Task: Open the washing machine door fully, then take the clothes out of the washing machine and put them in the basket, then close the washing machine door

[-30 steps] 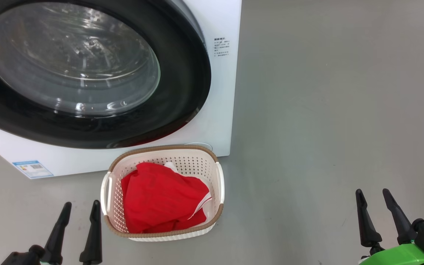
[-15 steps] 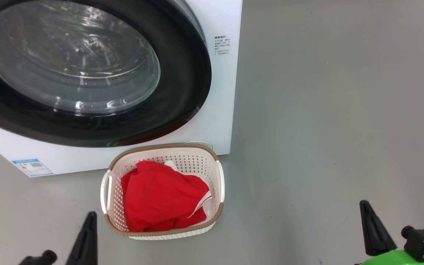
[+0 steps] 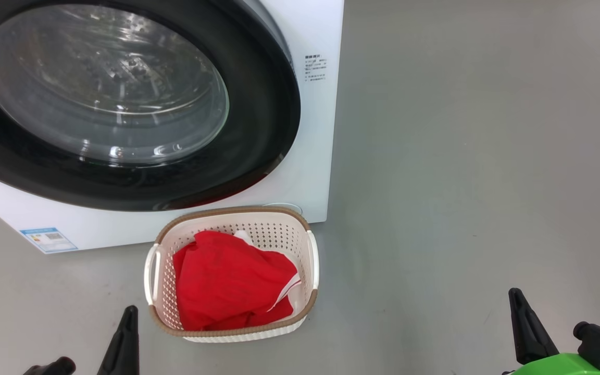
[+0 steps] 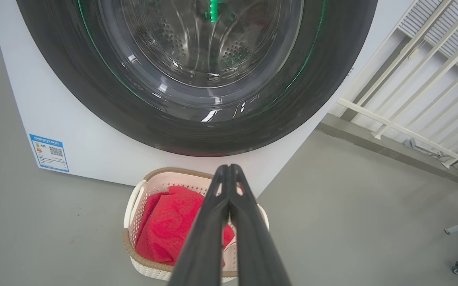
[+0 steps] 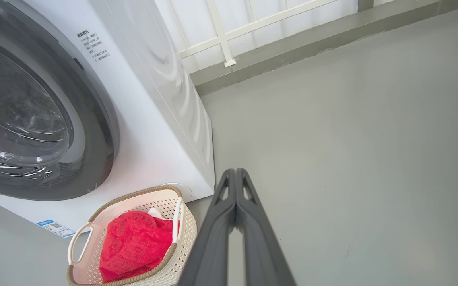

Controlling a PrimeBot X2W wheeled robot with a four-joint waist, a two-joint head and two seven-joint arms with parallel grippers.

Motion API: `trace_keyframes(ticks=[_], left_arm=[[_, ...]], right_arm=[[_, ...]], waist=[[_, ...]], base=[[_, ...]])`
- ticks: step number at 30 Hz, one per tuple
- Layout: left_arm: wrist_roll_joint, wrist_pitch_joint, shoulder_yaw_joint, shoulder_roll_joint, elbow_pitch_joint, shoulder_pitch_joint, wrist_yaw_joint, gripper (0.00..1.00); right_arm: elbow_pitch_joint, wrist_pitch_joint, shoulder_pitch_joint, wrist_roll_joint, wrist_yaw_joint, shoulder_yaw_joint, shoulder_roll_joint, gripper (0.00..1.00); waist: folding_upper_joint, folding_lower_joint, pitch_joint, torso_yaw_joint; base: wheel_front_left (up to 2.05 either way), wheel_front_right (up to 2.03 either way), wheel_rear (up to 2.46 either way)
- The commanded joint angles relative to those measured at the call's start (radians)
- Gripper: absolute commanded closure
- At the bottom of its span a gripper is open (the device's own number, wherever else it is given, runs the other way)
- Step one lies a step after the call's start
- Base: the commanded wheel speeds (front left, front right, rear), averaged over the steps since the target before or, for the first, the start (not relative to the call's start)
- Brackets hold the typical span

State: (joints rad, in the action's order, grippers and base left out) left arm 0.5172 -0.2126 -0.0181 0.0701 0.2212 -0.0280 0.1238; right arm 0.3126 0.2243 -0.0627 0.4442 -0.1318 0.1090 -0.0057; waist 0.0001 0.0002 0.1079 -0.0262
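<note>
Dark fingers of the left gripper [image 4: 228,171] and the right gripper [image 5: 235,172] are pressed together, holding nothing. Beyond them, red clothes [image 3: 229,284] fill the basket [image 3: 271,234] on the floor [image 3: 461,182], just beside the machine's [image 3: 310,130] right front corner. Its door [image 3: 258,104] lies shut.

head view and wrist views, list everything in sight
washing machine: 1, white, behind the basket
washing machine door: 1, black rim with clear glass, on the machine's front, looks shut
basket: 1, cream with brown rim, on the floor before the machine
clothes: red bundle, count unclear, in the basket
label: 1, blue, machine's lower left corner
railing: 1, white, beyond the machine
floor: grey
left gripper: 1, black, jaws shut
right gripper: 1, black, jaws shut
</note>
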Motion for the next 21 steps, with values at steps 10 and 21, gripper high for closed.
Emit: trace_keyframes(ticks=[10, 21], left_arm=[[0.125, 0.029, -0.012, 0.009, -0.012, 0.027, 0.001, 1.00], [0.223, 0.056, -0.017, 0.009, -0.009, 0.038, 0.002, 1.00]], right_arm=[[-0.028, -0.032, 0.032, 0.138, 0.000, -0.010, -0.025, 1.00], [-0.033, -0.058, 0.045, 0.244, 0.000, -0.013, -0.030, 1.00]], waist=[[-0.0001, -0.0002, -0.011, 0.003], [-0.0001, -0.0002, -0.020, 0.005]], base=[[0.00, 0.00, 0.00], [0.00, 0.00, 0.00]])
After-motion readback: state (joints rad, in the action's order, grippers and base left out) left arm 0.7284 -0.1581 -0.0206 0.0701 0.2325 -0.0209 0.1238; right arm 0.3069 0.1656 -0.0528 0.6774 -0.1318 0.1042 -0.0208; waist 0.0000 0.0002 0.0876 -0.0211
